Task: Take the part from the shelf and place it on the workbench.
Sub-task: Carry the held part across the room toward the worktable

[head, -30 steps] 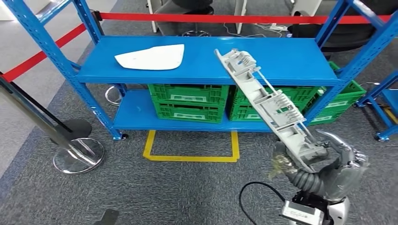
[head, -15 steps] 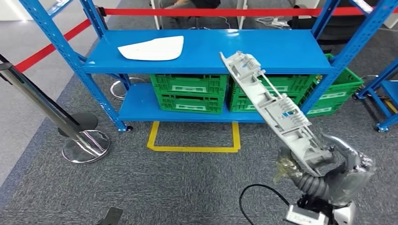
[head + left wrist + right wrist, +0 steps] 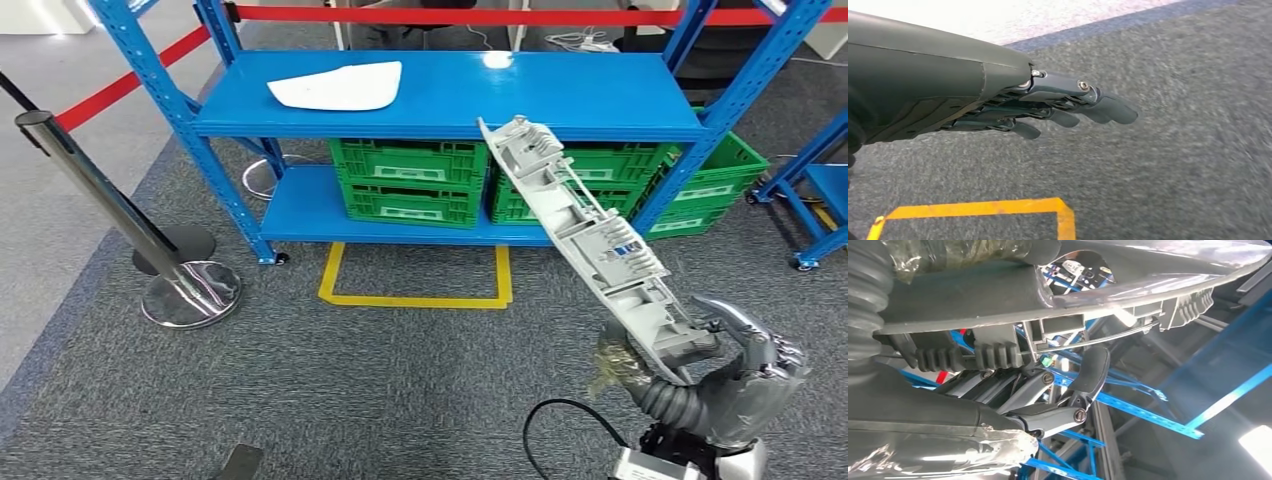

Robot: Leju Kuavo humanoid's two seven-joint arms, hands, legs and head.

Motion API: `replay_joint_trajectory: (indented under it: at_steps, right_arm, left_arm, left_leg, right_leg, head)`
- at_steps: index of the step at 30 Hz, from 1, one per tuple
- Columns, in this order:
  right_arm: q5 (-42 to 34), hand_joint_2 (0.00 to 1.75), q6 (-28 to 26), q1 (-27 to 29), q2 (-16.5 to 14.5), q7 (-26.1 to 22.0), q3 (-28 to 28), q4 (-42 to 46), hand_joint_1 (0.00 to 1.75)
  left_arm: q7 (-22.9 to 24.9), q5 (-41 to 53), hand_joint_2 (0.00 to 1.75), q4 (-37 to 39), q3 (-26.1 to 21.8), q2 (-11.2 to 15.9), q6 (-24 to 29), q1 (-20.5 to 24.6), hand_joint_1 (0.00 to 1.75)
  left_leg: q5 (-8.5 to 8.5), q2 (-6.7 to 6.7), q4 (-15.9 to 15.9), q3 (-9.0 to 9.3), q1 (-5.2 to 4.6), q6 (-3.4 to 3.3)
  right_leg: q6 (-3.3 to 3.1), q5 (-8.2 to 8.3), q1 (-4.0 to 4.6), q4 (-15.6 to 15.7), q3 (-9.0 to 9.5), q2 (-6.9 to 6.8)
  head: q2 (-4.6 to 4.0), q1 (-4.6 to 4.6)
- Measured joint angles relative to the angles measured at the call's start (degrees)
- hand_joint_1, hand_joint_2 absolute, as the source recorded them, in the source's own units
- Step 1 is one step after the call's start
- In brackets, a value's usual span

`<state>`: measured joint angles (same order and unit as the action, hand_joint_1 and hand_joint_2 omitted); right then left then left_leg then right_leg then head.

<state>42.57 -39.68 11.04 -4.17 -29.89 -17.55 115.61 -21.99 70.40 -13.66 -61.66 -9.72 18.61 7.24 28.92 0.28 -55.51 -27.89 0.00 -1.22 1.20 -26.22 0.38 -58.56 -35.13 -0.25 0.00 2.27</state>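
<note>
A long grey plastic part [image 3: 590,240] slants from my right hand [image 3: 735,375] up toward the blue shelf [image 3: 450,95], clear of the shelf top. My right hand grips its lower end at the bottom right of the head view. In the right wrist view the fingers [image 3: 1088,375] curl around the ribbed underside of the grey part [image 3: 1098,285]. A flat white part [image 3: 338,87] lies on the shelf's top level at the left. My left hand [image 3: 1068,107] hangs over grey carpet with its fingers straight and slightly apart, holding nothing.
Green crates [image 3: 410,185] stand on the shelf's lower level. A steel stanchion [image 3: 150,240] with red barrier tape stands at the left. A yellow floor marking [image 3: 415,290] lies before the shelf. A black cable [image 3: 560,425] loops near my right arm. Another blue rack [image 3: 815,190] is at the right.
The whole scene has shifted, so the camera has moved back from the shelf. The grey part stays in my right hand and now sits lower against the shelf.
</note>
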Motion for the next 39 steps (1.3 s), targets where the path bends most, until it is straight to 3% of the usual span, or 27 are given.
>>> replay_joint_trajectory:
  at_steps: [1, 3, 5, 6, 8, 10, 11, 13, 15, 17, 19, 20, 21, 23, 25, 27, 29, 31, 34, 35, 36, 37, 39]
  right_arm:
    - [-0.04, 1.75, -0.01, 0.09, 0.0, 0.0, 0.07, 0.05, 1.75]
    - [-0.1, 1.75, -0.02, 0.22, 0.0, 0.01, 0.19, 0.12, 1.75]
    - [-0.12, 1.75, -0.01, 0.43, 0.0, 0.01, 0.25, 0.13, 1.75]
    - [-0.13, 1.75, -0.01, 0.56, 0.0, 0.02, 0.26, 0.13, 1.75]
    - [-0.13, 1.75, -0.01, 0.7, 0.0, 0.03, 0.26, 0.14, 1.75]
    - [-0.12, 1.75, -0.02, 0.71, 0.0, 0.03, 0.26, 0.21, 1.75]
    - [-0.13, 1.75, -0.02, 0.72, 0.01, 0.03, 0.27, 0.26, 1.75]
    - [-0.15, 1.75, -0.01, 0.85, 0.02, 0.03, 0.31, 0.32, 1.75]
    - [-0.14, 1.75, -0.01, 0.95, 0.02, 0.04, 0.35, 0.33, 1.75]
    - [-0.06, 1.75, -0.01, 0.95, 0.02, 0.03, 0.38, 0.36, 1.75]
    - [0.04, 1.75, 0.0, 1.02, 0.02, 0.03, 0.42, 0.37, 1.75]
    - [0.08, 1.75, 0.0, 1.08, 0.02, 0.03, 0.43, 0.37, 1.75]
    - [0.09, 1.75, 0.0, 1.12, 0.02, 0.03, 0.43, 0.37, 1.75]
    - [0.1, 1.75, 0.01, 1.14, 0.02, 0.03, 0.44, 0.37, 1.75]
    - [0.11, 1.75, 0.01, 1.14, 0.02, 0.04, 0.45, 0.37, 1.75]
    - [0.1, 1.75, -0.01, 1.18, 0.02, 0.05, 0.46, 0.38, 1.75]
    - [0.1, 1.75, -0.02, 1.36, 0.02, 0.08, 0.49, 0.39, 1.75]
    - [0.1, 1.75, -0.02, 1.45, 0.02, 0.09, 0.53, 0.47, 1.75]
    - [0.09, 1.75, -0.02, 1.43, 0.02, 0.05, 0.55, 0.54, 1.75]
    - [0.07, 1.75, -0.02, 1.56, 0.02, 0.07, 0.56, 0.54, 1.75]
    - [0.01, 1.75, -0.02, 1.73, 0.02, 0.1, 0.6, 0.54, 1.75]
    - [-0.07, 1.75, -0.02, 1.87, 0.02, 0.12, 0.66, 0.54, 1.75]
    - [-0.34, 1.75, -0.02, 2.0, 0.02, 0.14, 0.83, 0.55, 1.75]
  left_arm:
    - [0.0, 0.01, 1.75, 0.0, 0.0, -0.06, 0.02, -0.01, 0.0]
    - [0.0, 0.03, 1.75, 0.0, 0.01, -0.12, 0.04, 0.01, 0.0]
    - [0.0, 0.05, 1.75, 0.0, 0.01, -0.21, 0.03, -0.07, 0.0]
    - [0.0, 0.05, 1.75, 0.0, 0.01, -0.26, 0.03, -0.12, 0.0]
    - [0.0, 0.05, 1.75, 0.0, 0.01, -0.35, 0.03, -0.16, 0.0]
    - [0.0, 0.05, 1.75, 0.0, 0.02, -0.36, 0.04, -0.12, 0.0]
    - [0.0, 0.05, 1.75, 0.0, 0.02, -0.36, 0.04, -0.11, 0.0]
    - [0.0, 0.05, 1.75, 0.0, 0.02, -0.35, 0.05, -0.15, 0.0]
    - [0.0, 0.05, 1.75, 0.0, 0.02, -0.36, 0.05, -0.17, 0.0]
    - [0.0, 0.05, 1.75, 0.0, 0.02, -0.36, 0.06, -0.18, 0.0]
    - [0.0, 0.05, 1.75, 0.0, 0.02, -0.36, 0.06, -0.25, 0.0]
    - [0.0, 0.05, 1.75, 0.0, 0.02, -0.36, 0.06, -0.3, 0.0]
    - [0.0, 0.05, 1.75, 0.0, 0.02, -0.36, 0.06, -0.35, 0.0]
    - [0.0, 0.05, 1.75, 0.0, 0.02, -0.35, 0.06, -0.39, 0.0]
    - [0.0, 0.05, 1.75, 0.0, 0.02, -0.21, 0.1, -0.4, 0.0]
    - [0.0, 0.05, 1.75, 0.0, 0.03, -0.14, 0.2, -0.4, 0.0]
    - [0.0, 0.05, 1.75, -0.01, 0.05, -0.3, 0.28, -0.4, 0.0]
    - [0.0, 0.05, 1.75, -0.02, 0.08, -0.42, 0.34, -0.4, 0.0]
    - [0.0, 0.05, 1.75, -0.02, 0.09, -0.46, 0.36, -0.52, 0.0]
    - [0.0, 0.05, 1.75, -0.02, 0.09, -0.47, 0.36, -0.59, 0.0]
    - [0.0, 0.04, 1.75, -0.01, 0.09, -0.49, 0.37, -0.62, 0.0]
    - [0.0, 0.04, 1.75, -0.01, 0.09, -0.53, 0.37, -0.62, 0.0]
    - [-0.01, -0.02, 1.75, 0.0, 0.09, -0.6, 0.38, -0.6, 0.0]
  left_leg:
    - [-0.49, 0.09, 0.16, -0.32, 0.14, -0.28]
    - [-1.25, 0.23, 0.11, -1.29, 0.14, -0.55]
    - [-1.92, 0.39, 0.0, -2.24, 0.12, -0.45]
    - [-2.18, 0.47, -0.07, -2.59, 0.15, -0.33]
    - [-2.51, 0.57, -0.26, -2.99, 0.22, 0.0]
    - [-2.69, 0.63, -0.69, -3.39, 0.05, 0.54]
    - [-2.83, 0.67, -0.86, -3.62, -0.05, 0.87]
    - [-3.16, 0.79, -0.97, -3.96, -0.08, 1.51]
    - [-2.19, 0.67, -2.02, -4.49, 0.03, 2.11]
    - [1.43, 0.39, -7.06, -6.59, 0.12, 2.59]
    - [5.32, 0.3, -14.76, -9.74, 0.16, 2.79]
    - [5.96, 0.28, -17.15, -10.62, 0.17, 2.75]
    - [5.47, 0.24, -17.52, -10.54, 0.16, 2.6]
    - [1.85, -0.44, -12.04, -7.39, 0.11, 1.88]
    - [-0.99, -2.42, -4.87, -3.71, 0.03, 0.77]
    - [-1.3, -3.37, -1.91, -2.54, -0.11, 0.17]
    - [-1.43, -2.5, -1.17, -2.63, 0.02, 0.12]
    - [-1.89, -1.56, -0.58, -2.66, 0.36, -0.05]
    - [-2.1, 0.0, -0.45, -2.87, 0.39, -0.24]
    - [-2.11, 0.55, -0.48, -2.92, 0.37, -0.24]
    - [-2.12, 1.09, -0.52, -2.95, 0.36, -0.23]
    - [-2.1, 1.61, -0.58, -2.94, 0.36, -0.2]
    - [-1.97, 2.56, -0.76, -2.84, 0.33, 0.02]
  right_leg:
    - [0.37, -1.6, -0.11, -2.13, -1.0, 0.08]
    - [1.05, -6.04, -0.42, -9.41, -3.84, 0.16]
    - [1.5, -8.23, -0.7, -14.63, -5.27, 0.15]
    - [1.63, -7.72, -0.84, -14.08, -4.38, 0.12]
    - [1.76, -4.76, -1.12, -6.68, 0.58, -0.16]
    - [1.38, -2.97, -1.09, 0.43, 4.87, -0.45]
    - [1.03, -2.85, -1.01, 1.81, 5.59, -0.49]
    - [0.14, -2.59, -0.9, 1.79, 5.33, -0.24]
    - [-0.7, -2.13, -1.02, 1.8, 4.97, -0.09]
    - [-1.47, -1.68, -1.09, 1.87, 4.56, 0.03]
    - [-1.86, -1.35, -0.93, 1.82, 4.0, 0.3]
    - [-1.95, -1.19, -0.82, 1.78, 3.74, 0.54]
    - [-1.96, -1.04, -0.71, 1.75, 3.55, 0.85]
    - [-1.89, -0.82, -0.48, 1.7, 3.38, 1.61]
    - [-1.65, -0.62, -0.32, 1.54, 3.15, 2.3]
    - [-1.09, -0.27, -0.38, 1.32, 2.45, 2.94]
    - [-0.39, -0.03, -0.43, 1.17, 1.7, 3.47]
    - [0.21, -1.6, -0.41, -0.89, 0.42, 2.75]
    - [1.11, -7.11, -0.71, -11.36, -4.14, 1.09]
    - [1.36, -8.01, -0.81, -14.16, -5.24, 0.9]
    - [1.54, -7.8, -0.91, -14.86, -5.33, 0.75]
    - [1.64, -6.55, -0.99, -13.22, -4.26, 0.49]
    - [1.62, -2.99, -1.04, -5.31, 0.12, -1.25]
  head:
    - [0.0, -0.09]
    - [0.0, -0.27]
    - [0.0, -0.26]
    - [0.0, -0.27]
    - [0.0, -0.27]
    - [0.0, -0.23]
    - [0.0, -0.21]
    - [0.0, -0.15]
    - [0.0, -0.08]
    - [0.0, 0.05]
    - [0.0, 0.08]
    - [0.0, 0.09]
    - [0.0, 0.09]
    - [0.0, 0.09]
    - [0.0, 0.02]
    - [0.0, 0.1]
    - [0.0, 0.23]
    - [0.0, -0.05]
    - [0.0, -0.43]
    - [0.0, -0.41]
    - [0.0, -0.43]
    - [0.0, -0.44]
    - [0.0, -0.44]
